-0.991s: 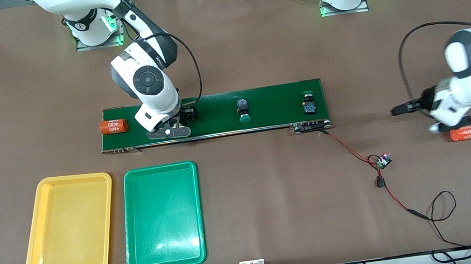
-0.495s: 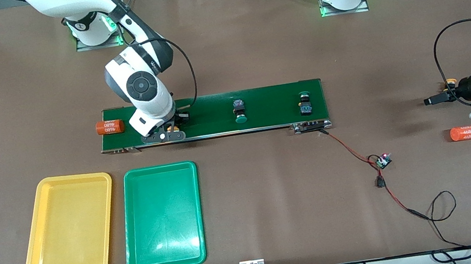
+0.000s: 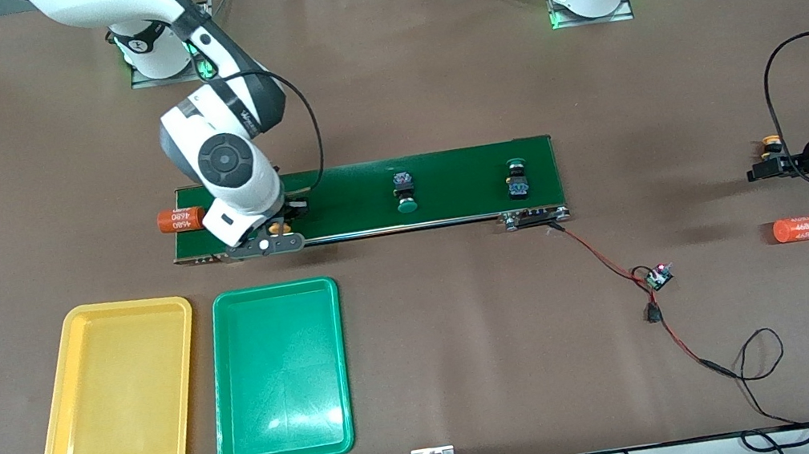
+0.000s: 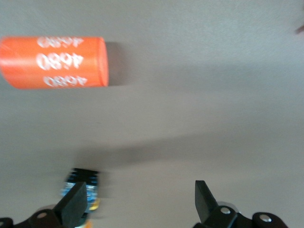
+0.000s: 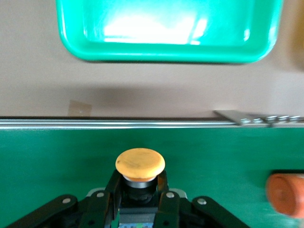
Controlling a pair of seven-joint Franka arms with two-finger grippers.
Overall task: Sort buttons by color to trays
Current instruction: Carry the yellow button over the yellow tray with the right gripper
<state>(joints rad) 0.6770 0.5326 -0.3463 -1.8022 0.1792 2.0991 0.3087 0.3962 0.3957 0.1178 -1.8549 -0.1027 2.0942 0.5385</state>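
A yellow button (image 5: 140, 166) is sitting pinched between the fingers of the right gripper (image 3: 274, 231), over the dark green conveyor belt (image 3: 450, 207) at the right arm's end, its cap pointing toward the green tray (image 3: 277, 373). Two green buttons (image 3: 404, 193) (image 3: 518, 178) are lying farther along the belt. The left gripper (image 4: 137, 204) is hovering with fingers spread over bare table, another yellow button (image 3: 769, 142) just beside one finger and an orange cylinder (image 3: 800, 228) near it.
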